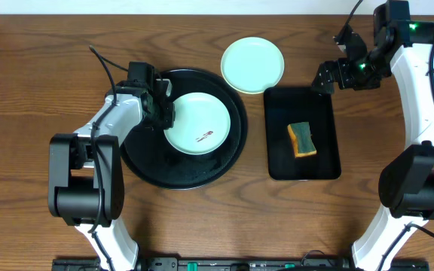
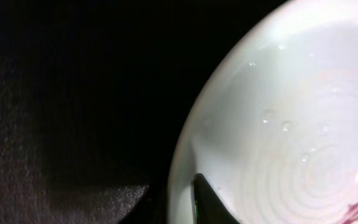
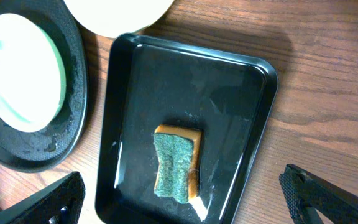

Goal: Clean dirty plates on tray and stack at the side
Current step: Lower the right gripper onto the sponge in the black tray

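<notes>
Dominating mid-table, the round tray is flanked by the rectangular tray. The smeared plate is carried on the round tray, its left rim pinched by the left gripper; a second plate is set just beyond. The sponge is laid in the rectangular tray, the right gripper held spread wide near its far edge.

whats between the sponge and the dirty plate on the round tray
Nothing loose. Only the round tray's rim, a bare strip of wooden table and the rectangular tray's left wall lie there, as the overhead view shows.
</notes>
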`<state>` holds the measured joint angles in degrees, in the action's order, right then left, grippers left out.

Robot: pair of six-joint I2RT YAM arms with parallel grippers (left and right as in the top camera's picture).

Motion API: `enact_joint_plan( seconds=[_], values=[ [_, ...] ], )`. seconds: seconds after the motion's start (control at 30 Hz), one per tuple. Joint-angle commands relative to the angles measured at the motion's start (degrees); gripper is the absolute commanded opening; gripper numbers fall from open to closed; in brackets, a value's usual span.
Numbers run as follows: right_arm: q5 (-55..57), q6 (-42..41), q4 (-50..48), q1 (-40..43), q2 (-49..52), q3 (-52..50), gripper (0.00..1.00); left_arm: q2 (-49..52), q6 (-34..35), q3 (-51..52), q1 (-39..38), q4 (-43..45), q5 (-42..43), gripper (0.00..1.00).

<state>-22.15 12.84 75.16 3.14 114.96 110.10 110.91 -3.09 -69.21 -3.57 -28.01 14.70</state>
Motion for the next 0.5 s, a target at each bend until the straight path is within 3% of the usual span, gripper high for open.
enact_joint_plan(
  seconds=[0.0,0.17,0.4,0.47],
  values=[
    [-0.2,0.5,0.0,-0.2,0.2,-0.1,0.99,0.4,3.0,-1.0,0.0,-0.7,0.3,0.10],
    [-0.2,0.5,0.0,-0.2,0.2,-0.1,0.99,0.3,8.3,-1.0,0.0,-6.5,0.3,0.07],
    [-0.2,0.5,0.6,-0.2,0.2,-0.1,0.99,0.1,21.5,-1.0,0.0,-10.8,2.5,0.08],
    [-0.2,0.5,1.1,-0.2,0.2,-0.3,0.99,-0.1,21.5,-1.0,0.0,-9.6,5.2,0.17]
  ],
)
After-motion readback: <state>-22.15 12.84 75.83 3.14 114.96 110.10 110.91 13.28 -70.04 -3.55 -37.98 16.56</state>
